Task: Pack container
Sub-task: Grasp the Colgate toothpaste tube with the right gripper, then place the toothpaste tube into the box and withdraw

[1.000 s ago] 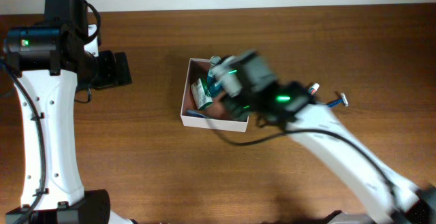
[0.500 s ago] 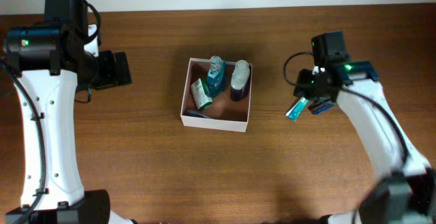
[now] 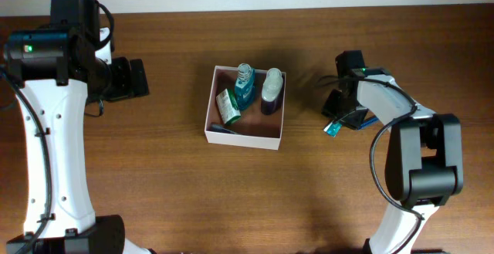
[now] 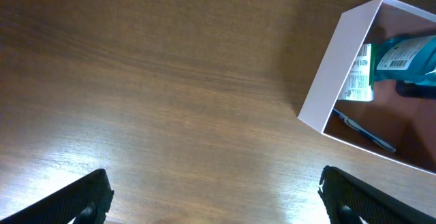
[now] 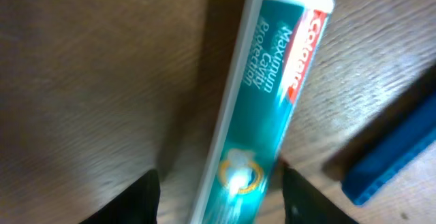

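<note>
The container [image 3: 241, 139], a white-walled box with a pinkish-brown inside, sits mid-table and also shows in the left wrist view [image 4: 334, 74]. It holds a green soap packet [image 3: 227, 107], a teal bottle [image 3: 245, 84], a dark bottle with a grey cap [image 3: 271, 90] and a thin blue item [image 3: 220, 129]. A teal toothpaste tube [image 3: 333, 128] lies on the table to its right. My right gripper [image 3: 342, 112] is low over the tube; in the right wrist view its open fingers [image 5: 221, 186] straddle the tube [image 5: 266, 94]. My left gripper [image 3: 139, 78] is open and empty, far left of the container [image 4: 214, 197].
A blue handled item [image 5: 395, 163] lies on the table just beside the toothpaste and shows in the overhead view [image 3: 369, 120]. The wooden table's far edge runs along the top of the overhead view.
My right arm swung from over the container to the right and came down over the toothpaste tube. The left arm has not moved.
</note>
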`<state>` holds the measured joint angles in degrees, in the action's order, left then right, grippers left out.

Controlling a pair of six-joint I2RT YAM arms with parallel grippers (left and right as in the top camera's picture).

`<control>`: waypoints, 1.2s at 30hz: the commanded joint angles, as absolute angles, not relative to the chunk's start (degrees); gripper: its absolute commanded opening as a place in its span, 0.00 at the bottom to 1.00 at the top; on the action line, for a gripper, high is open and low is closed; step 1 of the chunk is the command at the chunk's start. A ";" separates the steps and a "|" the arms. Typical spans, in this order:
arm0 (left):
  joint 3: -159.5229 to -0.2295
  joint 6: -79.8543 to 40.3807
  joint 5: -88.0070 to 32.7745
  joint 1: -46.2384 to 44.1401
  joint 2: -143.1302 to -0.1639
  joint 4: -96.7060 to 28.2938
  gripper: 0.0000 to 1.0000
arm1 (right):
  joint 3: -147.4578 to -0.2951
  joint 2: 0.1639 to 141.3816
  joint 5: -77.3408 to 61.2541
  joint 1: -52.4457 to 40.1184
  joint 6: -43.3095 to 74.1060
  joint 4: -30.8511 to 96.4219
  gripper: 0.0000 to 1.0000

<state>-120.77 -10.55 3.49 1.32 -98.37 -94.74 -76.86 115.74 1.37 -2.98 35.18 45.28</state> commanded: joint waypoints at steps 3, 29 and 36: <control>-121.56 -10.68 3.92 1.45 -98.39 -94.80 0.99 | -76.38 117.86 0.67 -1.41 38.00 45.36 0.18; -121.56 -10.68 3.92 1.45 -98.39 -94.80 0.99 | -76.79 82.98 -3.18 -35.40 -6.20 50.13 0.04; -121.56 -10.68 3.92 1.45 -98.39 -94.80 1.00 | -76.77 91.22 3.49 -39.66 -26.04 40.71 0.04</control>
